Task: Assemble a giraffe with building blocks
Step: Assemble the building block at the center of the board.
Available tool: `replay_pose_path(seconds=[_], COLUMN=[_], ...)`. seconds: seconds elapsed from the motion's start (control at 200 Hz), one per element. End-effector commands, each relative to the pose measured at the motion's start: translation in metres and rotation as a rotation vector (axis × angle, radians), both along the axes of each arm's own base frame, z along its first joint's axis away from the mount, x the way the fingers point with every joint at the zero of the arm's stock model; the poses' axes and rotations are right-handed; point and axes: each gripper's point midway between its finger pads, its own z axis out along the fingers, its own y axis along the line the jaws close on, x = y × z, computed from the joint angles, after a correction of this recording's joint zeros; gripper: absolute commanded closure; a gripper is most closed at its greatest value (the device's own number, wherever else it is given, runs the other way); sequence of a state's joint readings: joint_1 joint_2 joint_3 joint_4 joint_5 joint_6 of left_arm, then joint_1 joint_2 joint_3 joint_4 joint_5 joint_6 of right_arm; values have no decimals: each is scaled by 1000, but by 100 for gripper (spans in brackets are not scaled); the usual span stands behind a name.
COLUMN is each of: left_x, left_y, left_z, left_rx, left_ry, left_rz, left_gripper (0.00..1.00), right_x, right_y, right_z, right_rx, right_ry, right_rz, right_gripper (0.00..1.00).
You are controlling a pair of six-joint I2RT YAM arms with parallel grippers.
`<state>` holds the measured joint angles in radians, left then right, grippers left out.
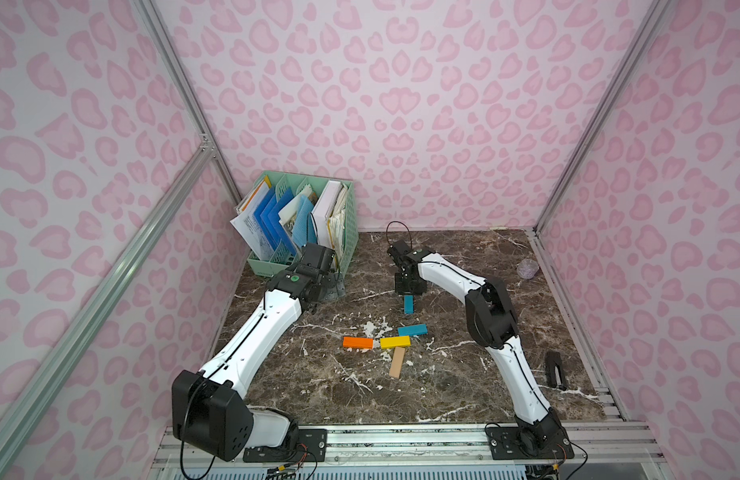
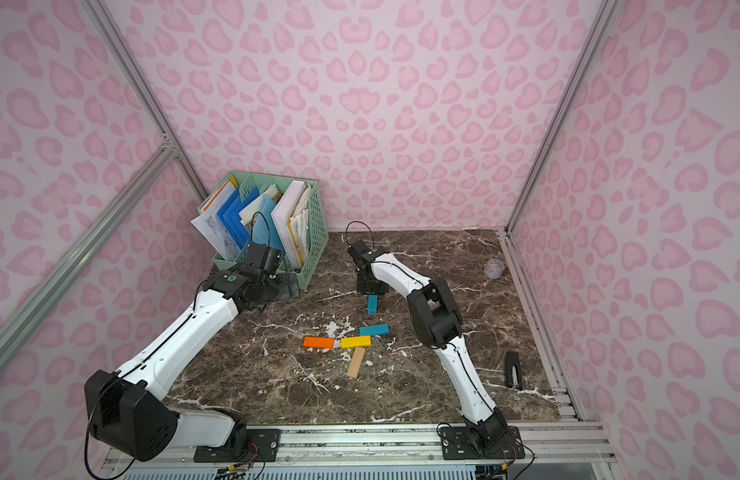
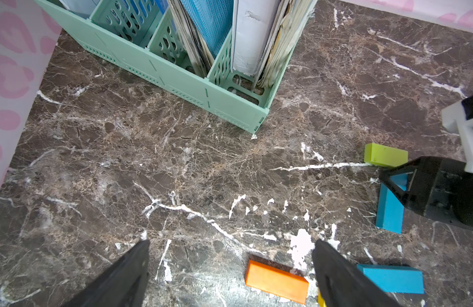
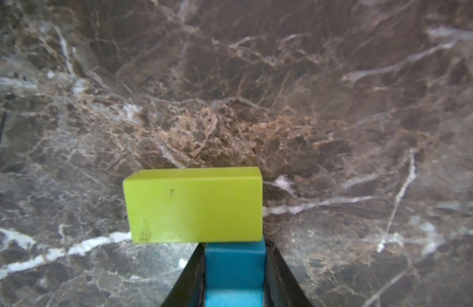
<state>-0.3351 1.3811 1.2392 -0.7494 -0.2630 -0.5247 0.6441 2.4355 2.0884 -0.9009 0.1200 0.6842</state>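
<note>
My right gripper (image 4: 235, 247) is shut on a teal blue block (image 4: 234, 265), which lies low on the marble and points toward the front. The block's far end touches the side of a short lime-green block (image 4: 193, 204). In both top views the lime-green block is hidden behind that gripper (image 1: 409, 289). A second blue block (image 1: 413, 330), a yellow block (image 1: 395, 342), an orange block (image 1: 357, 342) and a tan block (image 1: 397, 362) lie loose mid-table. My left gripper (image 3: 231, 243) hangs open above the marble beside the orange block (image 3: 276, 281), holding nothing.
A mint-green file rack (image 1: 347, 224) full of folders and papers stands at the back left, close to my left wrist. A black clip-like object (image 1: 554, 368) lies near the right edge. A small clear ball (image 1: 527, 268) sits at the back right.
</note>
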Motion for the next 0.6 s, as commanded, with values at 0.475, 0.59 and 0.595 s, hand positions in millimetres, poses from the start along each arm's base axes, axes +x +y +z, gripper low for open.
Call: replay_pose_path(seconds=[0.475, 0.59, 0.595], left_x=[0, -1, -1], left_y=[-1, -1, -1], left_z=[-3, -3, -3], left_rx=[-4, -5, -6], left_ry=[6, 8, 6], left_rz=[-3, -4, -5], left_gripper=[1, 1, 2], right_x=[0, 0, 0], right_y=[-1, -2, -3], right_z=[-9, -6, -6], right_rx=[-21, -33, -33], right_ry=[21, 15, 15], right_rz=[7, 6, 6], right_gripper=[57, 30, 29])
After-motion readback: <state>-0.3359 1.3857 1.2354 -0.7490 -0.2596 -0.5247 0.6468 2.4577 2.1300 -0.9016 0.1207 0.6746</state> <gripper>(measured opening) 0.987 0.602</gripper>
